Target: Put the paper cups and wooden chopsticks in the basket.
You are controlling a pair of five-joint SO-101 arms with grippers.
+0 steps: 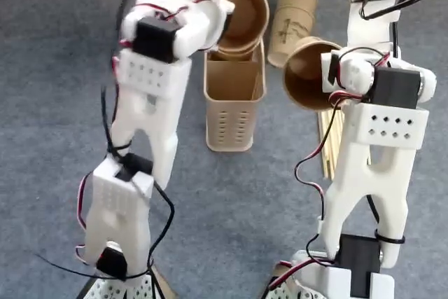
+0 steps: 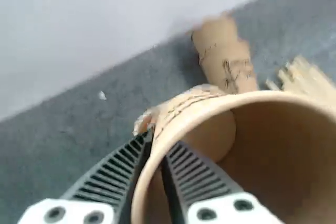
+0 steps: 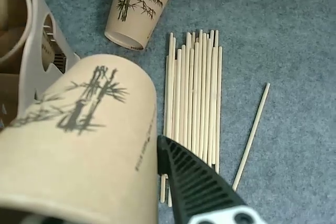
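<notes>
Because the tan paper cup (image 2: 252,145) held above the far end of the beige slotted plastic basket (image 1: 234,113) is light and thin-walled, a rim pinch suits it; too hard a squeeze would likely crease it. Left fingers (image 2: 118,174) pinch its rim, one inside, one outside. Second tan paper cup, bamboo-printed (image 3: 79,135): raised, tilted, near the basket's side. Right fingers (image 3: 194,182) clamp its wall, one showing outside. Third printed paper cup (image 1: 290,22) lies on its side just right of the basket's far end. Pale wooden chopsticks (image 3: 191,103) lie bundled on the grey table (image 1: 56,68), one stray stick (image 3: 252,135) apart. They look slim, stiff and apt to roll, so best taken mid-length.
</notes>
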